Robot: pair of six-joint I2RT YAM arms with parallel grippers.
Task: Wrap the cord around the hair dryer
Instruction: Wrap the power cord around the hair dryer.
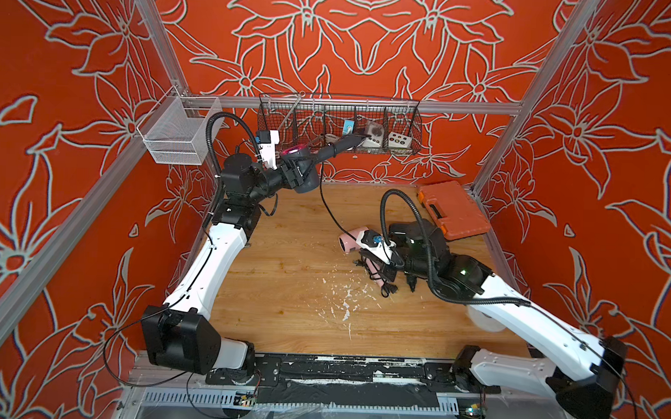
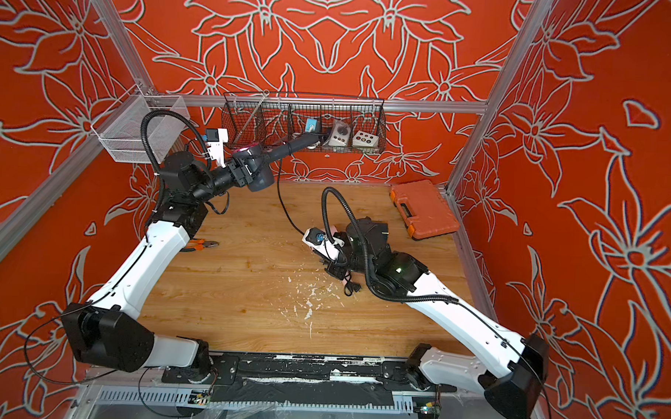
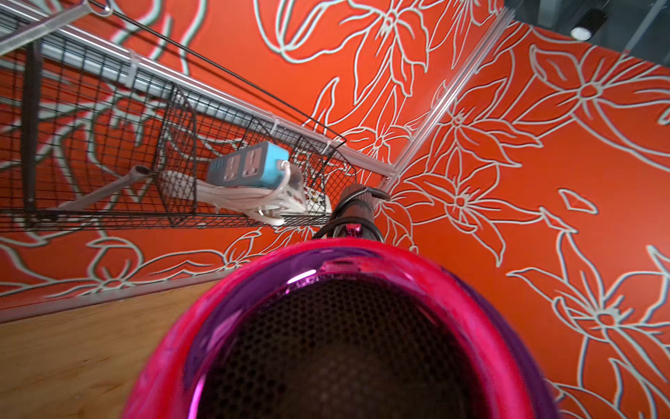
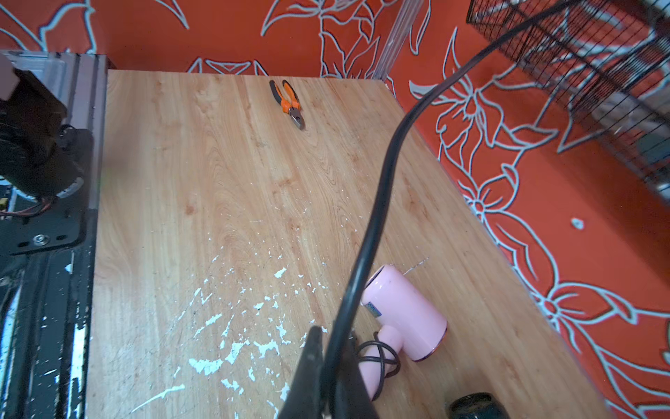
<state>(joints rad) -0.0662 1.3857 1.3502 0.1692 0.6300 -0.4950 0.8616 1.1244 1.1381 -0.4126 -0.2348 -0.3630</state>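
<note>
While the left gripper grasps the grey hair dryer around its barrel, the dryer is held up in the air at the far left of the surface. It sits just in front of the wire basket on the back wall, and its handle points toward that basket. The pink ring at its rear fills much of the left wrist view. The black cord hangs down from the handle and runs across to the right gripper, which is clenched on it. In the right wrist view the cord passes between the two dark fingers. The cord already goes around the dryer's handle. A pink hair dryer lies on its side on the surface just beside the right gripper, with a thin cord looped at its handle. Pliers with orange handles lie near the left edge of the surface. An orange case rests in the far right corner. A blue power strip is inside the basket.
</note>
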